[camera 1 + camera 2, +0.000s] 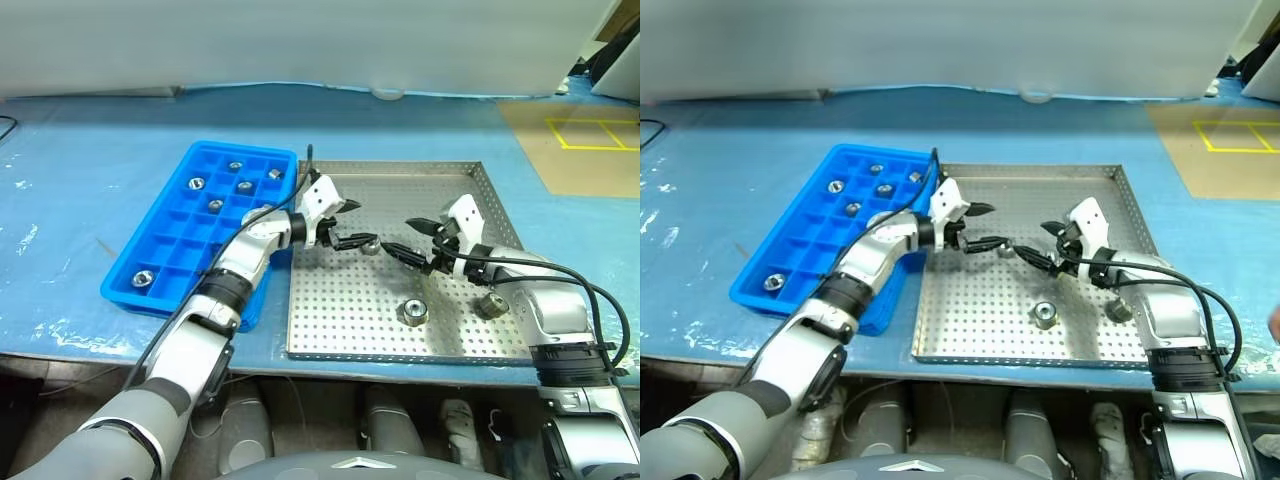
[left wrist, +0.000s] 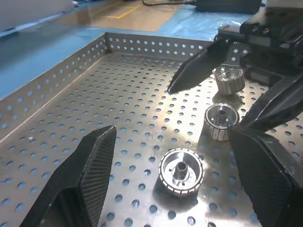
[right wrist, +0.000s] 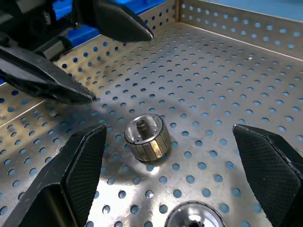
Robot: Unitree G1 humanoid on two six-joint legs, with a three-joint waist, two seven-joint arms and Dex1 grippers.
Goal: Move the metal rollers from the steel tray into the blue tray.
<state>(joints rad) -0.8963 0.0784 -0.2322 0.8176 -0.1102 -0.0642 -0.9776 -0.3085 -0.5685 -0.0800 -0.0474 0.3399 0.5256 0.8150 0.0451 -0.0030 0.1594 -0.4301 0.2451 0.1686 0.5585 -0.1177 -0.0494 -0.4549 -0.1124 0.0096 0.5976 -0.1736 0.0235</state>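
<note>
Steel tray (image 1: 330,330) sits centre-right of the frame on the blue-covered desk (image 1: 80,180), with the blue tray (image 1: 165,255) touching its left edge. Three metal rollers in the steel tray: one mid-tray between the two grippers (image 1: 370,245), one lower centre (image 1: 413,312), one lower right (image 1: 490,304) beside the right forearm. Blue tray compartments hold six more rollers: five clustered in the upper part (image 1: 235,166) (image 1: 274,174) (image 1: 196,184) (image 1: 244,186) (image 1: 215,205), one alone at lower left (image 1: 141,279).

Left gripper (image 1: 348,224) reaches in from the left over the steel tray, jaws apart, nothing gripped; the lower fingertip is just beside the mid-tray roller, contact not clear. Right gripper (image 1: 410,240) comes in from the right, pointing left at the same roller, jaws wide apart, empty. The two grippers face each other near the tray's centre, tips close but apart.

Left wrist view: roller (image 2: 181,171) lies on the perforated floor between the open fingers (image 2: 90,165), not gripped.
</note>
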